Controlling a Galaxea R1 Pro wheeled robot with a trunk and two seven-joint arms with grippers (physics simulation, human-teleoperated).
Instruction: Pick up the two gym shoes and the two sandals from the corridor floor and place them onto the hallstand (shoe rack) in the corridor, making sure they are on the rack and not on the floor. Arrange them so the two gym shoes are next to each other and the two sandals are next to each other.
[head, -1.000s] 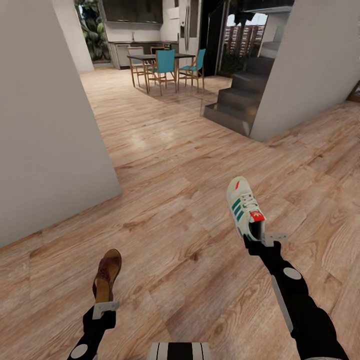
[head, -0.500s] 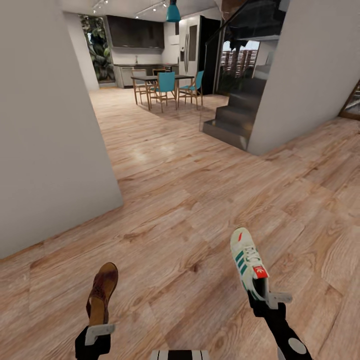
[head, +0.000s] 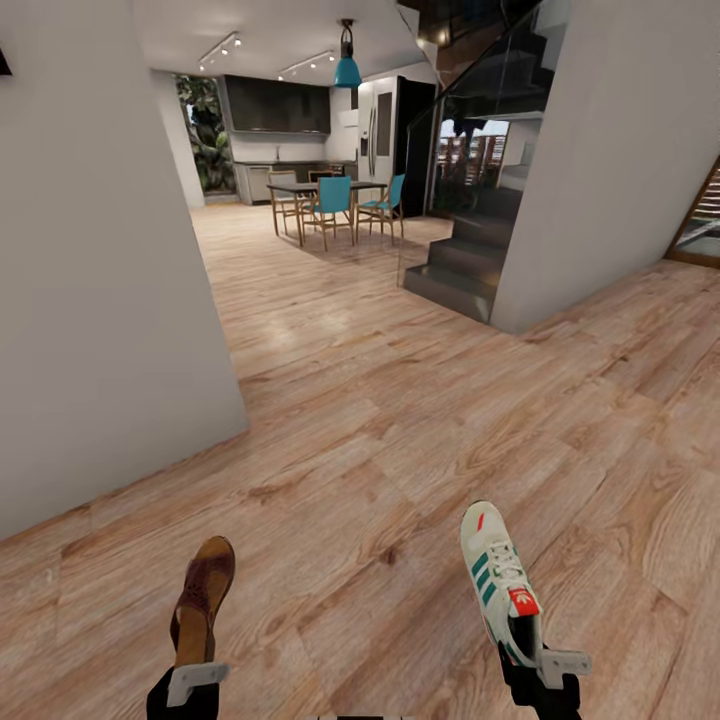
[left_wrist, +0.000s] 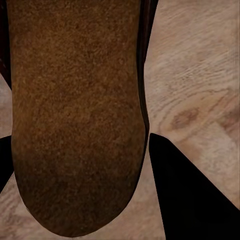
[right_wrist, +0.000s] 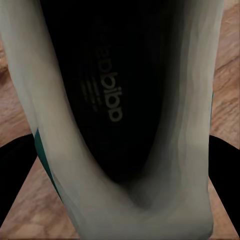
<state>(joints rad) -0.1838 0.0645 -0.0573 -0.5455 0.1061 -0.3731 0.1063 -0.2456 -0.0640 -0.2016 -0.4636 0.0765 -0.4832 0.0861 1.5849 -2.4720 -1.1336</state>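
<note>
In the head view my left gripper (head: 192, 655) is shut on the heel of a dark brown sandal (head: 205, 590), held toe forward above the corridor floor (head: 380, 420). My right gripper (head: 525, 648) is shut on the heel of a white gym shoe (head: 492, 570) with green stripes and a red tab, also pointing ahead. The left wrist view looks along the sandal's brown footbed (left_wrist: 75, 115), with a dark finger (left_wrist: 195, 195) beside it. In the right wrist view the gym shoe's dark inside (right_wrist: 115, 100) sits between dark fingers (right_wrist: 15, 170). The hallstand is out of view.
A grey wall (head: 100, 300) stands close on the left. A white wall block (head: 620, 150) with dark stairs (head: 460, 265) rises ahead on the right. Between them the plank floor runs to a dining table with teal chairs (head: 330, 200) and a kitchen.
The head camera has tilted upward, so both arms and shoes sit lower in the picture and more of the ceiling shows. Both grips are unchanged.
</note>
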